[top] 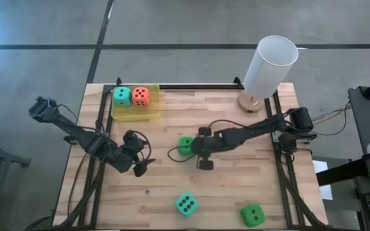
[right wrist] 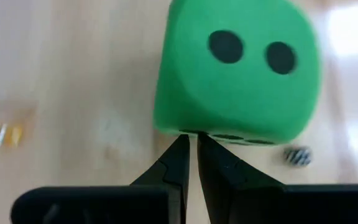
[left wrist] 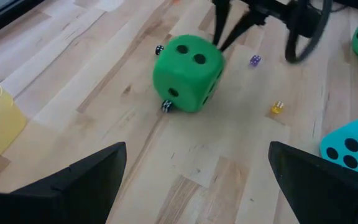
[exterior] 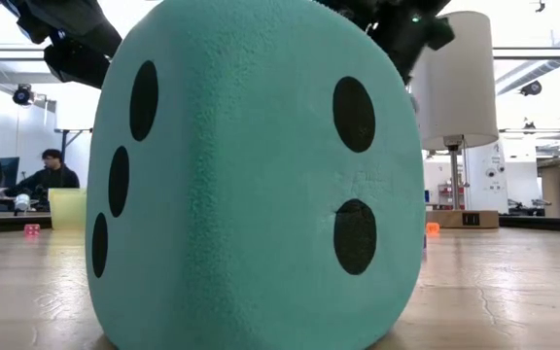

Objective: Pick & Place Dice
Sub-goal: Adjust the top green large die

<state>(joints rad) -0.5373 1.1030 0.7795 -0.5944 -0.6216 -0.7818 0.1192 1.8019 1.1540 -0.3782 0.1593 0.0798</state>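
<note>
Right gripper point(right wrist: 190, 146), jaws together, tips touching a green die point(right wrist: 238, 71) mid-worktop. Left gripper point(top: 140, 160), jaws apart, holds nothing. Yellow tray point(top: 135, 113) holds teal die point(top: 122, 96) and orange-red die point(top: 140, 96); two more dice point(top: 185, 205) near the front edge.

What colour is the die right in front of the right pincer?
Bright green die with black pips; clearest in the right wrist view.

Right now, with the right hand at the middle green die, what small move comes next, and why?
Probably open the right hand and ease it forward around the green die. Its fingers are closed together, tips just at the die's edge, so nothing is gripped yet. The yellow tray already holds two dice.
</note>
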